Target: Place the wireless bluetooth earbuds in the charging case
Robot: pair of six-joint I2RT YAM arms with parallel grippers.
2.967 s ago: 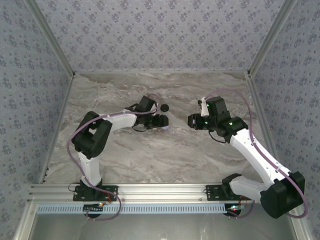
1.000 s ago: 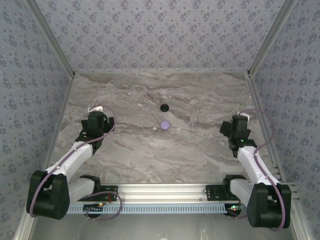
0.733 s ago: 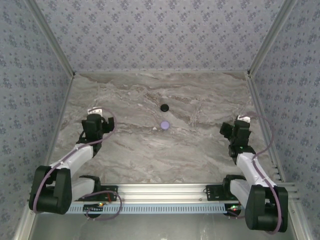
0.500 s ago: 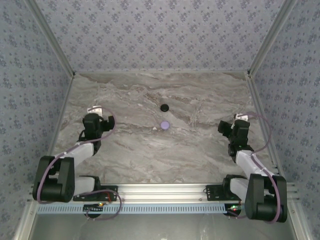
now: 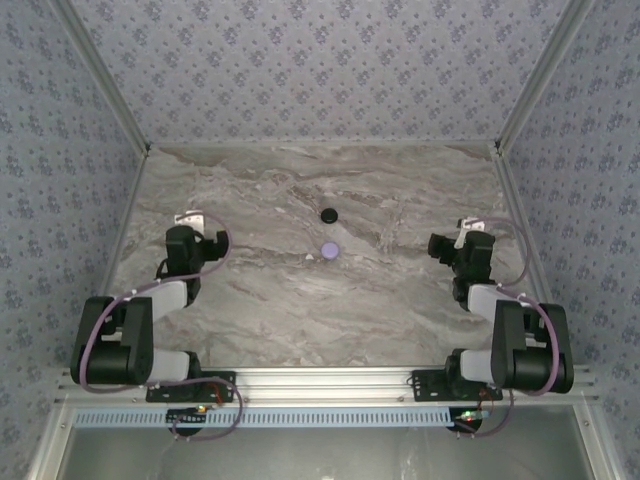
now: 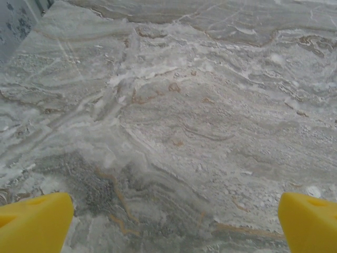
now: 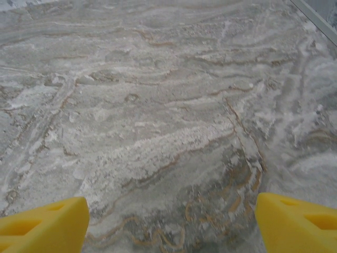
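from the overhead camera i've got both arms folded in close to their bases, one at each side of the marble table point(image 5: 300, 320). the left gripper point(image 5: 193, 238) sits over the left part of the table, well apart from anything lying on it. on its wrist feed the two yellow fingertips point(image 6: 32, 221) stand at opposite bottom corners with only bare marble between them, so the jaws are spread wide and carry nothing. the right gripper point(image 5: 446, 245) is over the right part of the table, and on its wrist feed its yellow fingertips point(image 7: 45, 225) are likewise far apart, with plain stone between them and nothing gripped.

in the middle of the table, between the two grippers and clear of both, lie two small round pieces: a black disc point(image 5: 328, 215) farther from the bases and a lilac disc point(image 5: 329, 250) just nearer, lined up almost one behind the other but not touching. they look like the closed charging cases, though from this height i can't be sure, and i can't tell whether the earbuds are seated inside them.
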